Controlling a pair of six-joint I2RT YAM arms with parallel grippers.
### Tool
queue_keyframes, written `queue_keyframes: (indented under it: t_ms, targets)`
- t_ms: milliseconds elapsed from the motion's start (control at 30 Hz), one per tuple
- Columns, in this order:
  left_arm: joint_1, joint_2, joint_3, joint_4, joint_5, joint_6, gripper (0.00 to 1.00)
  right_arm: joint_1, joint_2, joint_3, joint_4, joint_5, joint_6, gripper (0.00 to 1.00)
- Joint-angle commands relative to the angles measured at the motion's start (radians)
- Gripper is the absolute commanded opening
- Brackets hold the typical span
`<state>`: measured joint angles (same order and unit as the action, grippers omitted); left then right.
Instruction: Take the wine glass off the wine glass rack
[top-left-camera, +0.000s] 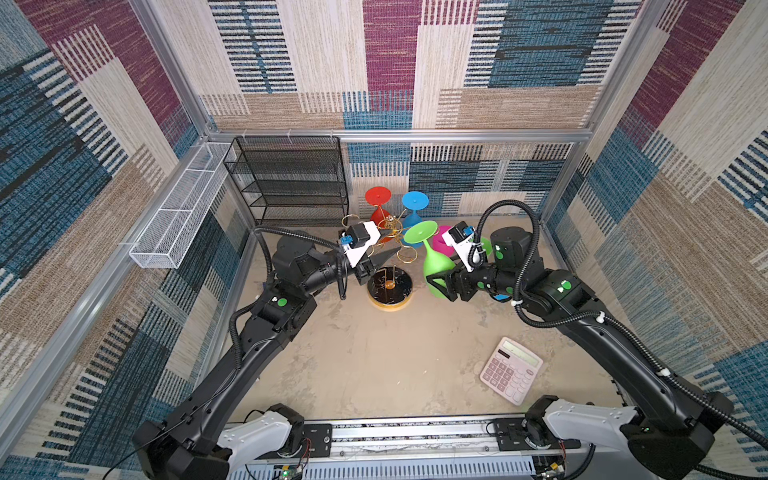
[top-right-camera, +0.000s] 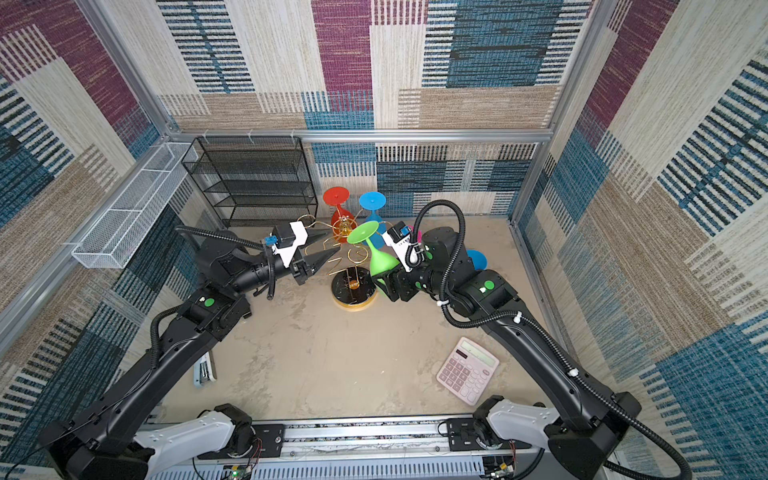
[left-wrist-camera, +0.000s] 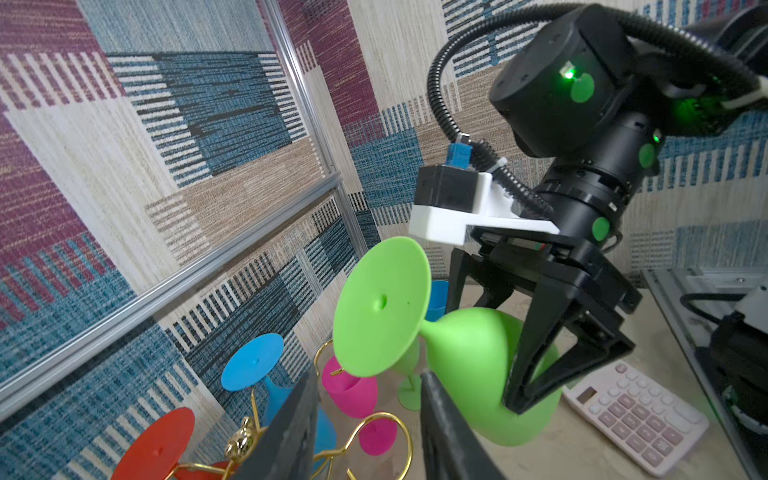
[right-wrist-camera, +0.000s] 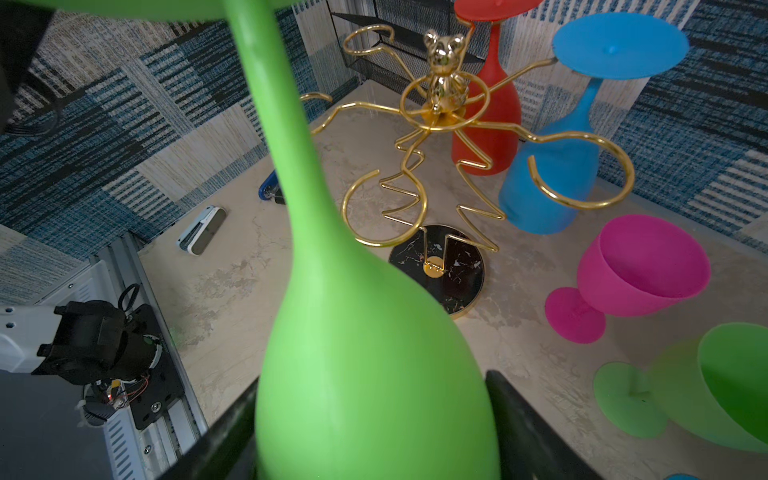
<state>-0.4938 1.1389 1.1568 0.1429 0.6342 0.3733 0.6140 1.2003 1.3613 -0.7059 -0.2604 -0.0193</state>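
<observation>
R gripper (top-left-camera: 438, 286) was clamped on green wine glass (top-left-camera: 432, 258) bowl, foot up, just right of rack (top-left-camera: 390, 289). L gripper (top-right-camera: 333, 243) jaws apart, empty. Best was pulling further right, foot kept clear of rack.

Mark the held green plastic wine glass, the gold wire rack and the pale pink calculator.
Held green plastic wine glass (top-left-camera: 434, 265): a top view, on its bowl.
Gold wire rack (top-left-camera: 400, 287): a top view, on its round black base.
Pale pink calculator (top-left-camera: 510, 370): a top view, on its keypad.
</observation>
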Motion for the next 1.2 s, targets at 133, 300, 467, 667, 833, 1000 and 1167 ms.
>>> queue_keyframes:
  t_ms: [133, 300, 467, 667, 833, 1000, 1167]
  targets:
    - [-0.022, 0.017, -0.020, 0.054, 0.011, 0.218, 0.44, 0.000, 0.031, 0.037, -0.003, -0.040, 0.007, 0.64]
    - [-0.034, 0.035, -0.014, 0.074, -0.040, 0.252, 0.45, 0.000, 0.051, 0.048, -0.015, -0.062, 0.002, 0.62]
    - [-0.043, 0.057, -0.003, 0.090, -0.085, 0.275, 0.45, 0.000, 0.050, 0.045, -0.020, -0.075, 0.004, 0.62]
    - [-0.057, 0.079, 0.008, 0.090, -0.095, 0.289, 0.42, 0.000, 0.050, 0.039, -0.022, -0.085, 0.004, 0.62]
    - [-0.066, 0.086, 0.014, 0.090, -0.107, 0.297, 0.33, 0.001, 0.048, 0.031, -0.020, -0.091, 0.002, 0.62]
    - [-0.074, 0.087, 0.015, 0.091, -0.127, 0.307, 0.20, 0.002, 0.045, 0.029, -0.015, -0.101, 0.003, 0.62]
    - [-0.081, 0.089, 0.017, 0.090, -0.131, 0.319, 0.05, 0.003, 0.045, 0.028, -0.010, -0.114, 0.006, 0.62]
